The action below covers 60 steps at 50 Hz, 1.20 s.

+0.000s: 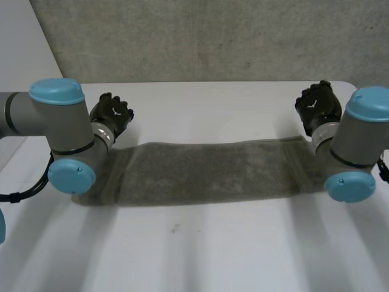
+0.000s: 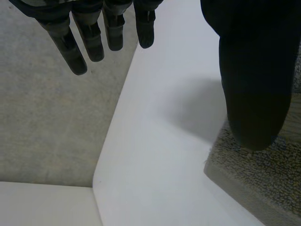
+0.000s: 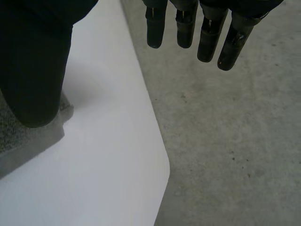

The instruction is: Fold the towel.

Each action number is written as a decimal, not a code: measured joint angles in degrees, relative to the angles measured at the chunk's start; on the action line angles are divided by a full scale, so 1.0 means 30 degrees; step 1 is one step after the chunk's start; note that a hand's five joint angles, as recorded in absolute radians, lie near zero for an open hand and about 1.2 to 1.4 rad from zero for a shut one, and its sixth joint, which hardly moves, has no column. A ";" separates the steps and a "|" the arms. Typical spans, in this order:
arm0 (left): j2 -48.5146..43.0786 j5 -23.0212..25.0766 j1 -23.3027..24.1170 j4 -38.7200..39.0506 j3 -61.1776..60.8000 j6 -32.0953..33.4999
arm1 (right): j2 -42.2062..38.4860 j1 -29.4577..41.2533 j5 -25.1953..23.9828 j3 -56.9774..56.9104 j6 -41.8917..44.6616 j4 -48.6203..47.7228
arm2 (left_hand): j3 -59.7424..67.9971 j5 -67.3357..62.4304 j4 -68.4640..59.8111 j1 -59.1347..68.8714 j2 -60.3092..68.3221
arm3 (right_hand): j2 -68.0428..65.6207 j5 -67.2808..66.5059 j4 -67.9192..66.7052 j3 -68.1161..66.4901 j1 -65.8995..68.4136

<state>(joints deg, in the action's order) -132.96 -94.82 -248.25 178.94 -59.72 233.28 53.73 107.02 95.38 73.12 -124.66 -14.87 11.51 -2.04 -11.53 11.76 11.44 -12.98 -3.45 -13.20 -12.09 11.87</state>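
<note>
The grey-green towel [image 1: 200, 170] lies flat on the white tabletop [image 1: 200, 243] as a long, narrow folded band stretched between the two hands. The left hand [image 1: 112, 114] and the right hand [image 1: 317, 104] each hover just past one short end with fingers straight and spread, gripping nothing, thumb above a towel corner.

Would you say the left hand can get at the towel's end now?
Probably yes: the open left hand is at the end of the towel, thumb over its corner, nothing between.
</note>
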 measured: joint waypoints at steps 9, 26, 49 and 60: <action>0.1352 0.0004 0.0287 -0.0045 -0.1280 -0.1867 | 0.2673 -0.1325 -0.2583 0.2116 -0.3251 0.3853 | -0.0104 0.0063 0.0073 -0.0076 -0.0099 | 0.0000 0.0041 0.0000 0.0000 0.0000; 0.5825 0.2237 0.0077 0.0075 -0.4411 -1.0754 | 0.2662 -0.5261 -0.7776 0.4419 -0.6643 0.6847 | -0.0310 0.0150 0.0272 -0.0261 -0.0285 | -0.5199 -0.4688 -0.5142 -0.5506 0.4198; 0.9383 0.7942 -0.1764 0.2893 -0.7440 -2.0145 | 0.1454 -0.7223 -0.6484 0.4799 -0.4538 0.4330 | -0.0504 0.0151 0.0496 -0.0513 -0.0490 | -1.8104 -1.7220 -1.8351 -1.8566 1.4064; 0.9350 0.8194 -0.2038 0.2882 -0.7530 -2.0620 | 0.3765 -0.9519 -0.3792 0.4451 -0.2353 0.4419 | -0.0504 0.0150 0.0496 -0.0513 -0.0490 | -1.8104 -1.7392 -1.8352 -1.8566 1.4064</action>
<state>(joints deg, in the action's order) -104.91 -70.23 -254.37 187.59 -82.31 171.42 65.03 78.46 84.00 86.47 -131.72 -1.61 10.00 -1.59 -10.04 10.23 9.97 -67.29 -55.63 -68.25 -67.79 54.06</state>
